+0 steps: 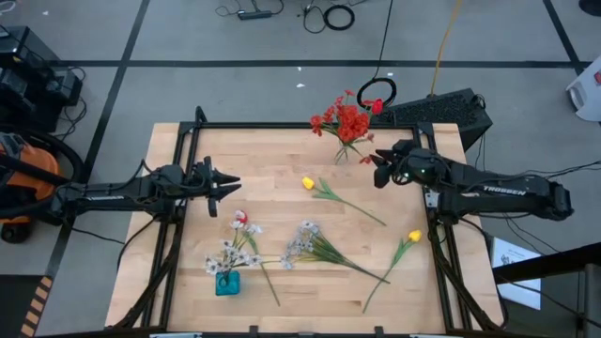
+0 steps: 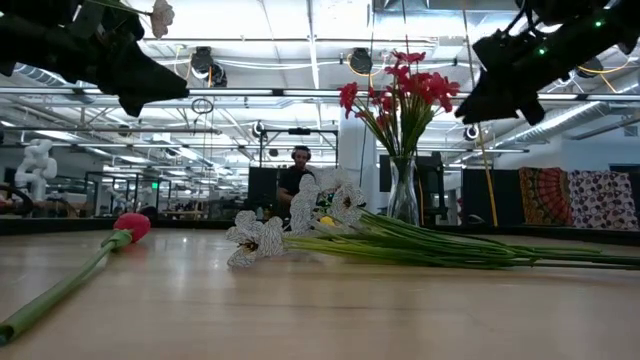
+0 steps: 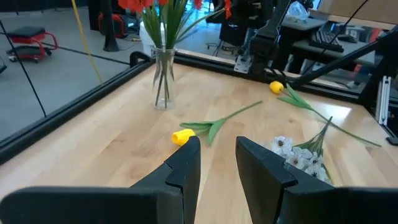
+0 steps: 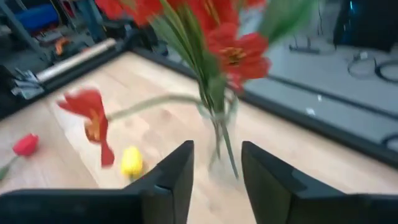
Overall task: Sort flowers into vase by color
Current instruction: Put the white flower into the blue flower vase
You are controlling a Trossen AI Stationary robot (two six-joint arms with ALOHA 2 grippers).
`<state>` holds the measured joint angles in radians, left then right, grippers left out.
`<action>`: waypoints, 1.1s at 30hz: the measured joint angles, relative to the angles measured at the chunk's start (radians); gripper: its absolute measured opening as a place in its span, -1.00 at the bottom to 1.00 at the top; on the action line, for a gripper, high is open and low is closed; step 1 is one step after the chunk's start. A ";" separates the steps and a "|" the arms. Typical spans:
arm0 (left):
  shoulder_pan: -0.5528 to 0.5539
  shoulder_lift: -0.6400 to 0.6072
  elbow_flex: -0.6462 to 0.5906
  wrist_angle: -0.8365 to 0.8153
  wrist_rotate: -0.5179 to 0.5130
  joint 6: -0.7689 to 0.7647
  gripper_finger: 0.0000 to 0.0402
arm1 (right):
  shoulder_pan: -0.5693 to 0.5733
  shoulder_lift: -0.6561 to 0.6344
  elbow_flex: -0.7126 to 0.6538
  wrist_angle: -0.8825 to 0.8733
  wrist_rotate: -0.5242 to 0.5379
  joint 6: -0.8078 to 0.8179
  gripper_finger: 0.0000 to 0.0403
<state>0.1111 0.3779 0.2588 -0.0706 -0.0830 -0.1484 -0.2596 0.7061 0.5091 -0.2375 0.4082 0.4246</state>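
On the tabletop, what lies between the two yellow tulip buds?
Only the first tulip's own green stalk on bare wood, running from the yellow bud near the centre toward the yellow bud by the right edge. The high view shows it.

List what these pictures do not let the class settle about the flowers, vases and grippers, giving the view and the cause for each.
- Teal vase: too small in the high view to count its white stems.
- Glass vase: motion blur in the right wrist view hides its rim.
- Red tulip: low view edge cuts off its stalk.
- Left gripper: low view's top edge cuts it off.
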 joint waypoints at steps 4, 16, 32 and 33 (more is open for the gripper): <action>0.000 0.000 0.000 -0.001 0.000 0.000 -0.46 | 0.001 -0.025 0.000 -0.108 -0.023 0.056 -0.55; 0.000 0.000 0.000 -0.001 -0.001 -0.001 -0.46 | 0.134 -0.013 0.000 -0.282 -0.084 0.204 -0.98; 0.000 0.024 0.000 -0.139 -0.030 -0.055 -0.46 | 0.471 0.218 0.000 -0.237 -0.010 0.481 -1.00; 0.000 0.028 0.000 -0.145 -0.030 -0.056 -0.46 | 0.489 0.236 0.000 -0.224 -0.010 0.493 -1.00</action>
<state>0.1108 0.4057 0.2588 -0.2157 -0.1131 -0.2044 0.2294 0.9422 0.5091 -0.4611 0.3986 0.9175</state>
